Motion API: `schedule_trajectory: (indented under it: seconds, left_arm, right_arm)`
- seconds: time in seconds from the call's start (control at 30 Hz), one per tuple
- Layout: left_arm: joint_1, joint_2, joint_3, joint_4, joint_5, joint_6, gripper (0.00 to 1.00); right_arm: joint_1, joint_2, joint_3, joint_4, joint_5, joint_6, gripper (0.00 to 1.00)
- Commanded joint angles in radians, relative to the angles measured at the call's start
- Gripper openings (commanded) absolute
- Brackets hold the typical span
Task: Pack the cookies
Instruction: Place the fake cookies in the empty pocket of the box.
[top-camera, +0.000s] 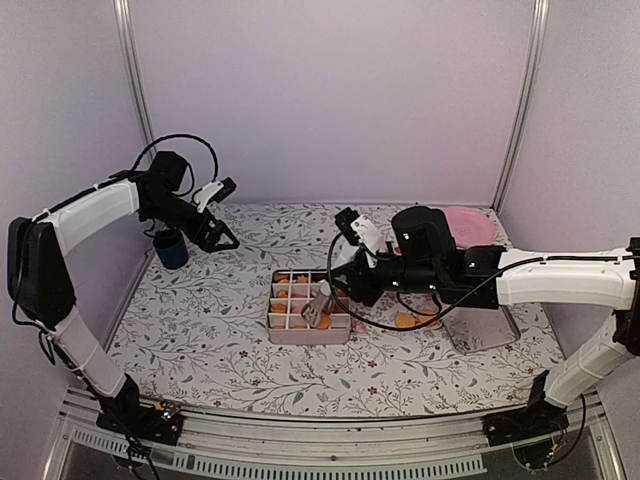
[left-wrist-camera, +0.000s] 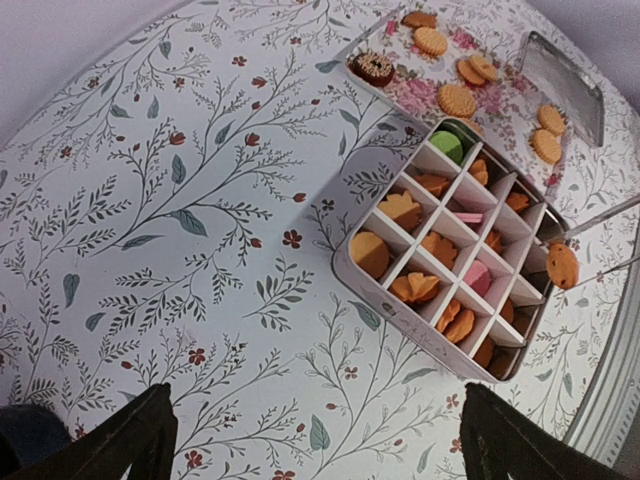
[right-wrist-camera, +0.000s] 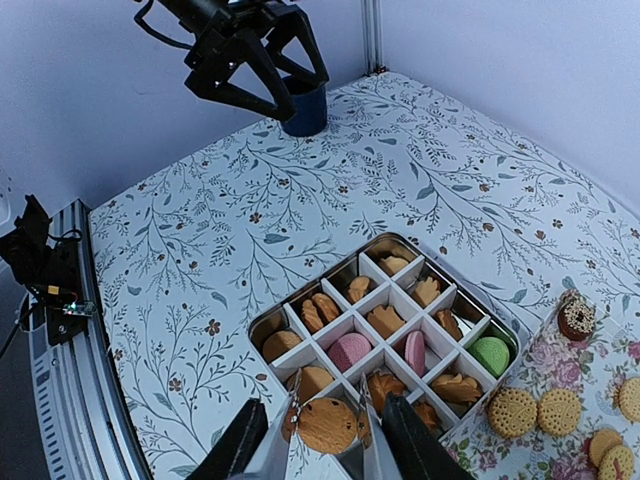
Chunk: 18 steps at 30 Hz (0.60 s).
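Note:
A divided tin box (top-camera: 308, 338) sits mid-table, most cells holding orange-tan, pink and one green cookie. It also shows in the left wrist view (left-wrist-camera: 400, 312) and the right wrist view (right-wrist-camera: 262, 322). My right gripper (top-camera: 336, 270) (right-wrist-camera: 330, 408) is partly open around a round tan chocolate-chip cookie (right-wrist-camera: 328, 428) (left-wrist-camera: 562, 265), holding it just above the box's near right corner cell. Loose cookies (left-wrist-camera: 457, 100) (right-wrist-camera: 513, 411) (top-camera: 405, 320) and a dark brown one (left-wrist-camera: 372, 68) lie on a floral sheet right of the box. My left gripper (top-camera: 215, 235) (left-wrist-camera: 315, 450) is open and empty at the back left.
A dark blue cup (top-camera: 171, 248) (right-wrist-camera: 305, 108) stands under the left gripper at the back left. A large pink plate (top-camera: 470, 225) lies at the back right. A metal lid (top-camera: 480, 335) (left-wrist-camera: 560, 75) lies right of the loose cookies.

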Motion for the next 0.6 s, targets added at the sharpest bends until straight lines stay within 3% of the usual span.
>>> schedule_trajectory:
  seconds: [0.0, 0.57]
  left_arm:
    - [0.006, 0.009, 0.0, 0.012, 0.016, -0.005, 0.99]
    - [0.006, 0.003, 0.005, 0.011, 0.012, -0.005, 0.99]
  right_arm:
    - [0.007, 0.011, 0.017, 0.052, -0.008, 0.013, 0.38]
    - [0.006, 0.0, 0.05, 0.067, 0.02, -0.011, 0.4]
